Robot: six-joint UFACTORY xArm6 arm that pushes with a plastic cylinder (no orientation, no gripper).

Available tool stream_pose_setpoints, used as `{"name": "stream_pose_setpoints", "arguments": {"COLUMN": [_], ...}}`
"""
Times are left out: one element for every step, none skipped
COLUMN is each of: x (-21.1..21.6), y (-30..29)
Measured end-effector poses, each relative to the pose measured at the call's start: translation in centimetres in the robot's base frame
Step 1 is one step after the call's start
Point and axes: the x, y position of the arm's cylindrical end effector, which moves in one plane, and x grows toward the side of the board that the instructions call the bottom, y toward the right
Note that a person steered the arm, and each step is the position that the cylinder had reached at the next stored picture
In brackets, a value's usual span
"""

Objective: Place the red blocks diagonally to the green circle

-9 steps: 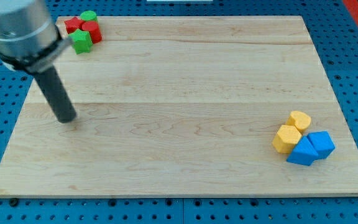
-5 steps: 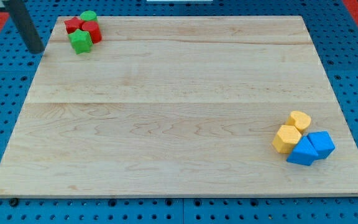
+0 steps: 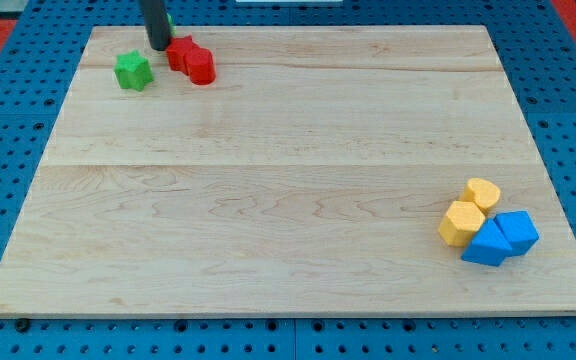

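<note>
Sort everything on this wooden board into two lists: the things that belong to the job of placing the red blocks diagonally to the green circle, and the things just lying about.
Belongs to the job:
two red blocks
green circle, mostly hidden behind the rod
my tip, just left of the red blocks

Just lying about:
green star-shaped block
two yellow blocks
two blue blocks

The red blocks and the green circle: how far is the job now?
Done: the two red blocks lie together, apart from the green star. In hand: my tip stands at their left edge, hiding most of the green circle behind the rod. Left: confirming the diagonal placement, which cannot be judged yet.
</note>
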Motion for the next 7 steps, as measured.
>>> {"name": "stream_pose_setpoints", "arguments": {"x": [1.6, 3.7, 5.5, 7.2, 8.3, 8.4, 8.6], "y": [0.7, 1.6, 4.0, 7.1, 10.9, 16.0, 21.8]}}
